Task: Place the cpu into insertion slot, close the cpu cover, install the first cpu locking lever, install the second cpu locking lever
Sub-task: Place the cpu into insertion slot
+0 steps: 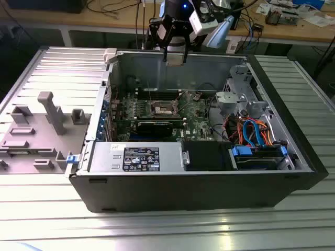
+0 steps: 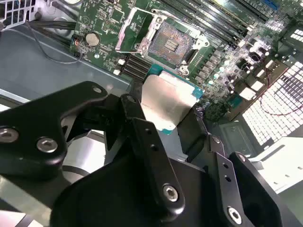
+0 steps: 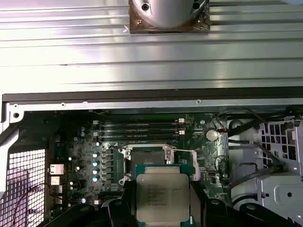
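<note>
1. the cpu [image 2: 168, 99] is clamped edge to edge in the closed pincer [image 2: 163, 116], with its dull metal top showing in both wrist views. it hangs in the air, apart from the green motherboard [image 2: 109, 19].
2. the insertion slot [image 2: 171, 43] lies bare with its contact grid exposed, so the placing step is not yet done.
3. the cpu cover [image 2: 128, 28] is swung up and open beside the slot. closing it and setting both locking levers look left to do.
4. in the exterior view, the pincer hangs at about 12 o'clock from the slot, over the far wall of the open computer case [image 1: 183, 193].
5. the case rests on a ribbed metal tabletop [image 1: 157, 230].
</note>
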Available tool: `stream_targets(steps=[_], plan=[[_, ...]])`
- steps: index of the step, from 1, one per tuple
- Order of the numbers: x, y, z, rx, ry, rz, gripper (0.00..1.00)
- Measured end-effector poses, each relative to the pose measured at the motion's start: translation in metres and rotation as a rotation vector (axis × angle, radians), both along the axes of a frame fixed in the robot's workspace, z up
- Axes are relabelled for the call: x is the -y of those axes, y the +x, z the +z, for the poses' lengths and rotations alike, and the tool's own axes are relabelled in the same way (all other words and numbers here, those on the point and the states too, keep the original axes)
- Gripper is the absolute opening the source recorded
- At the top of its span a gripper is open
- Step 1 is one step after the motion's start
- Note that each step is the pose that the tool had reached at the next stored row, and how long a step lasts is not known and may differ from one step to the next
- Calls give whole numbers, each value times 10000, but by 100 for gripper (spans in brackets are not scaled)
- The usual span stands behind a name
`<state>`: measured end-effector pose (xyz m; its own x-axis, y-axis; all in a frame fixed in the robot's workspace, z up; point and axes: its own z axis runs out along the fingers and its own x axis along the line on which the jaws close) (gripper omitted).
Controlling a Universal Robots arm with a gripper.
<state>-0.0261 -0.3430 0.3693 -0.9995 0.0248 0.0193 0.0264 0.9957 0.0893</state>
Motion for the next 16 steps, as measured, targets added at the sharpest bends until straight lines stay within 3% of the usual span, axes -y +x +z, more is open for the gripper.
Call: stream_targets(steps=[7, 16], plan=[[0, 0, 0, 0, 0, -80, 54], [0, 0, 0, 0, 0, -551, 54]])
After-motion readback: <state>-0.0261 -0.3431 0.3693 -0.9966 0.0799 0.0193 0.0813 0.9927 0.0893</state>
